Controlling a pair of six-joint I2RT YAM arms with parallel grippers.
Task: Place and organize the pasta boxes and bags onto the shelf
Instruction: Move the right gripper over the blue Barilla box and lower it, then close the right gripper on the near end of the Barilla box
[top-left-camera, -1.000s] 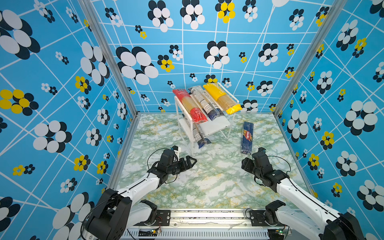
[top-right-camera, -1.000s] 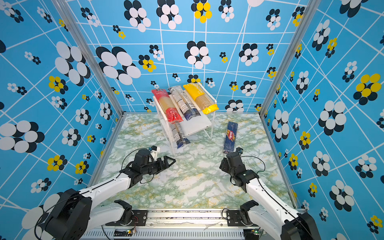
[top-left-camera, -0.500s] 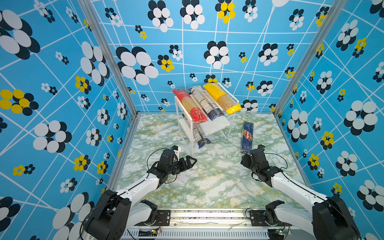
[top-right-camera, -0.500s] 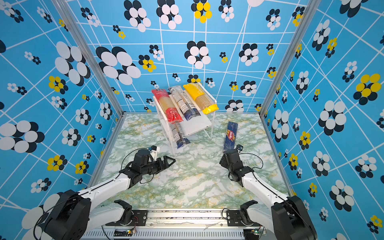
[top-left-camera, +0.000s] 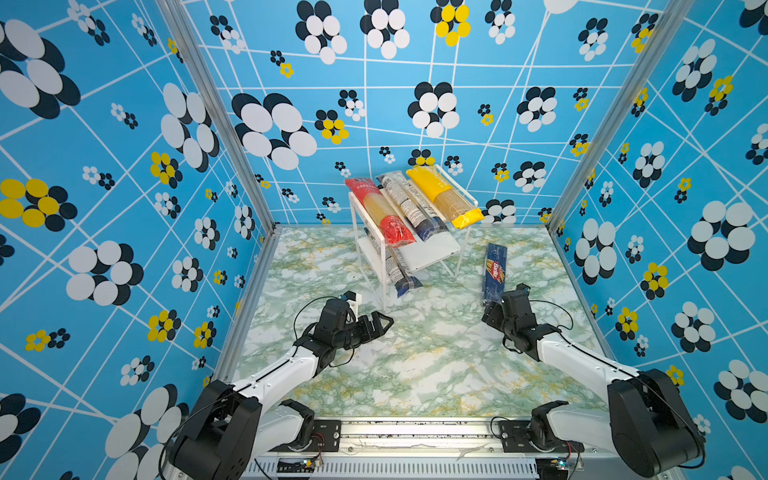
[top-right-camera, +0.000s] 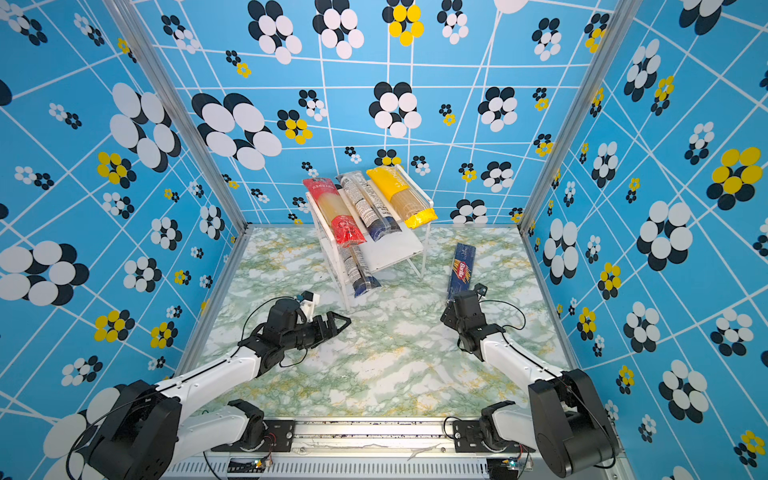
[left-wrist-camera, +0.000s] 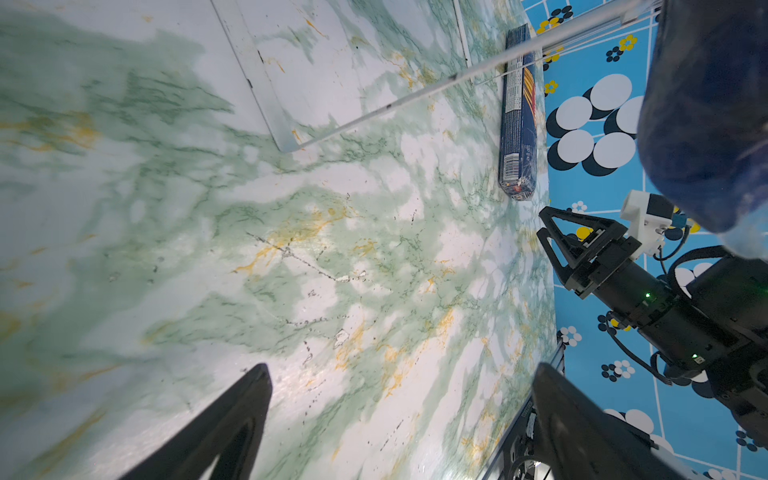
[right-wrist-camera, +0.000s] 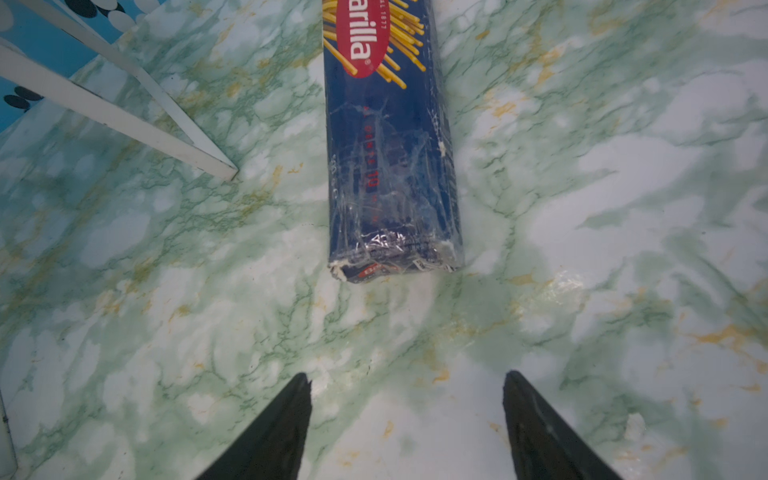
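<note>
Closing from this spot, the right pincer (right-wrist-camera: 407, 376), spread wide and empty, would catch only air, short of the crumpled near end of the navy box (right-wrist-camera: 390, 166). A grip only at that end of a long pack could let the far end sag and swing into the shelf leg (right-wrist-camera: 124, 120) just beside it. The glossy wrap may also slide between the fingers.

The box lies flat on the counter (right-wrist-camera: 623, 208) straight ahead of the pincer, just beyond the fingertips. Its length runs away from them, roughly centred on the gap, and it is not yet between the jaws. Farther off, ahead and toward the robot's left, stands the shelf (top-left-camera: 432, 249), with bare board on its lower tier. The left pincer (left-wrist-camera: 401, 368), also spread and empty, hovers well apart.
</note>
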